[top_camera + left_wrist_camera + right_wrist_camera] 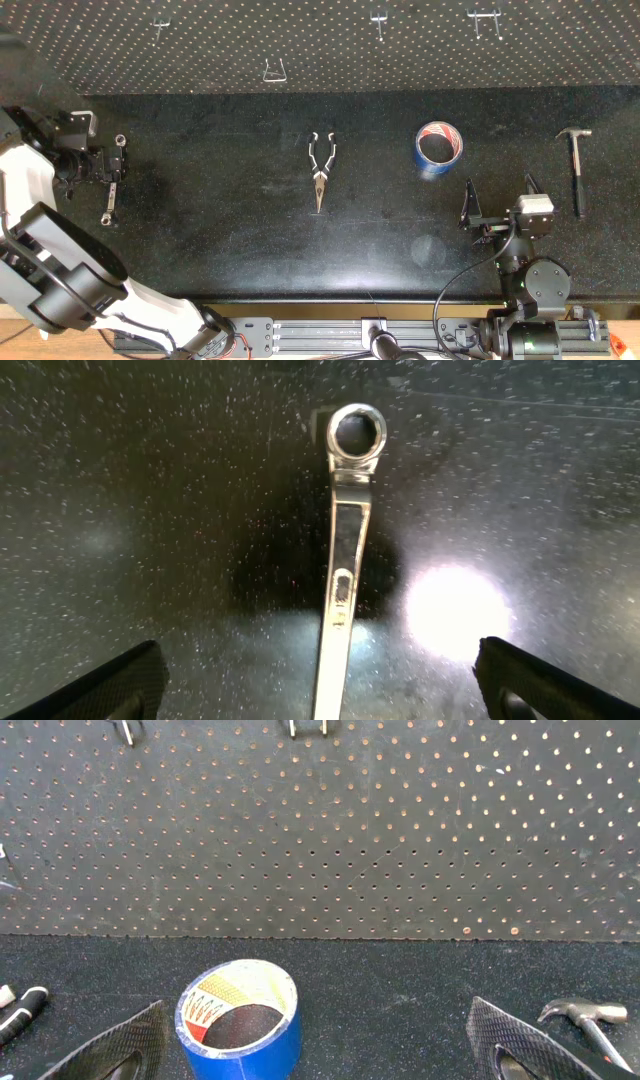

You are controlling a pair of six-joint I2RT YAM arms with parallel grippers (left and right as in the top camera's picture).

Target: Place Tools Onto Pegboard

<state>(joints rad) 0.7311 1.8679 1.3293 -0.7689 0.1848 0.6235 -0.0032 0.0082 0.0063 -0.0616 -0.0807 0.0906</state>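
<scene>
Left tool (315,645) hangs low over the far left of the black speckled bench (230,210). Its two dark fingers are spread wide with nothing gripped. A long polished silver wrench (340,590) lies flat on the bench between them, touching neither finger, and its ring end points away from the tool. In the top view the wrench runs nearly straight up and down the bench, with the ring end toward the pegboard.

The black perforated pegboard (330,45) stands along the back edge of the bench. It carries several small metal hooks (275,70), none of which holds anything.

Near the middle of the bench lie needle-nose pliers with black and white handles (320,178). Their handles are toward the pegboard and the pointed nose is toward the arms' bases.

Further right, a roll of blue tape (240,1055) stands on its flat side, well apart from the pliers and short of the pegboard.

The right tool (318,1005) sits close to its arm's base and faces the pegboard. It is also spread wide and carries nothing. The tape lies ahead of it on the left and the hammer ahead on the right.

At the far right, a hammer with a silver steel head and a dark handle (577,175) lies flat, head toward the pegboard.
</scene>
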